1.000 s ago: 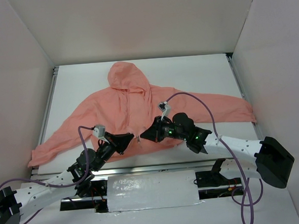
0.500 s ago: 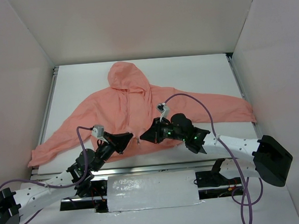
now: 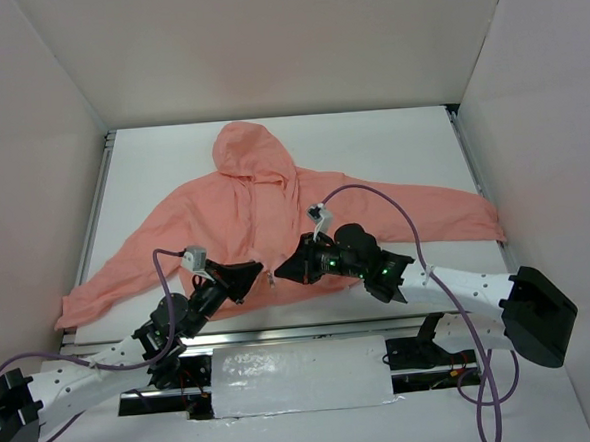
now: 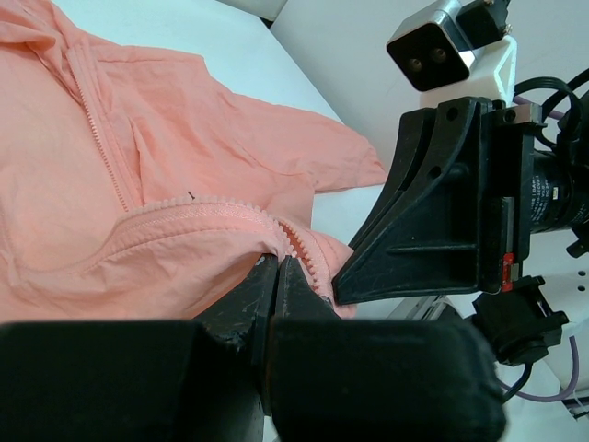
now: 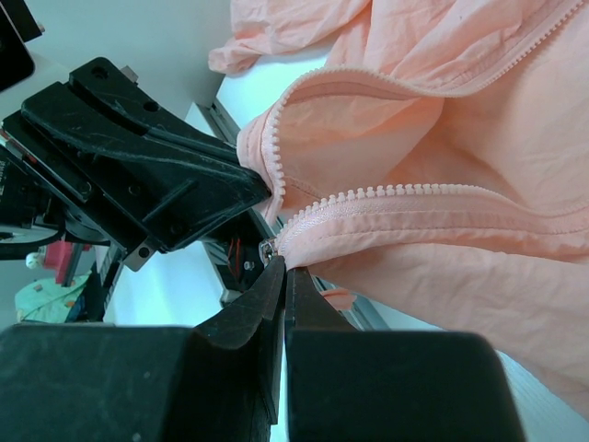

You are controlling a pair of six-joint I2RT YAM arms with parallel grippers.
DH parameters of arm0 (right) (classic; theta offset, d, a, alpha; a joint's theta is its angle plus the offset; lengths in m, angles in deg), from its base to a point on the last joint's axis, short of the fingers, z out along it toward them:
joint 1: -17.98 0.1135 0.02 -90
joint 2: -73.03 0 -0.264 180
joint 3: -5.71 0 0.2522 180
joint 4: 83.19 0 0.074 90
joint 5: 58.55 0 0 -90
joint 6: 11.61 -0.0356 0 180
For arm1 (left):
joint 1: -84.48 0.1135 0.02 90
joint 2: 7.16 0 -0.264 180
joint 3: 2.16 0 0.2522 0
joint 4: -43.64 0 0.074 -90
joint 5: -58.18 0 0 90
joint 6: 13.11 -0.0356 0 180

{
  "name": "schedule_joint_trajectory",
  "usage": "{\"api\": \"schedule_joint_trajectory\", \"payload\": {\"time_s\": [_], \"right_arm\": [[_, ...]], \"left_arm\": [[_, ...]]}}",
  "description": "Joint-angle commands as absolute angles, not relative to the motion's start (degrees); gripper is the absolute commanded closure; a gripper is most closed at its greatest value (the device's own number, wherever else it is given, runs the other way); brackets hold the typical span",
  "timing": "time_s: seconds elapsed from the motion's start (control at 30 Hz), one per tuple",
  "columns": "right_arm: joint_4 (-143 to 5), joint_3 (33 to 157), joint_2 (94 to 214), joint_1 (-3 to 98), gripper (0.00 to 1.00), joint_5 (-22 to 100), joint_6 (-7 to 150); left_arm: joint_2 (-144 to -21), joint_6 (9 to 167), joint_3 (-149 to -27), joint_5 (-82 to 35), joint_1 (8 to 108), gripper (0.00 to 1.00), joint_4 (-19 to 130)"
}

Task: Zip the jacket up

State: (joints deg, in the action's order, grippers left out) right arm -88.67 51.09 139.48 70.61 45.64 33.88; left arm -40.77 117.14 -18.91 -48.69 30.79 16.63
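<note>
The salmon-pink hooded jacket (image 3: 264, 213) lies spread face up on the white table, hood at the back, sleeves out to both sides, front zipper open at the hem. My left gripper (image 3: 262, 274) is shut on the bottom of one zipper edge (image 4: 230, 210) at the near hem. My right gripper (image 3: 278, 271) is shut on the bottom of the other zipper edge (image 5: 396, 198), with a small metal slider (image 5: 268, 250) at its tips. The two grippers meet tip to tip at the hem; each shows large in the other's wrist view, the right in the left wrist view (image 4: 433, 203).
The table's metal front rail (image 3: 301, 321) runs just below the hem. White walls enclose the table on three sides. A silver taped panel (image 3: 300, 376) sits between the arm bases. Purple cables loop over both arms.
Both grippers have stayed almost still at the hem. The jacket otherwise lies as before.
</note>
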Motion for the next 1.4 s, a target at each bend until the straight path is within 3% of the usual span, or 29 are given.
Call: {"api": "schedule_joint_trajectory", "payload": {"time_s": [0.0,1.37], "right_arm": [[-88.24,54.10,138.68,71.33,1.00,44.98,33.30],[-85.60,54.71,137.45,71.25,1.00,40.68,31.81]], "left_arm": [[-40.82,115.30,-19.44,-49.22,30.95,1.00,12.14],[-42.76,115.47,-18.82,-48.70,30.95,1.00,10.56]]}}
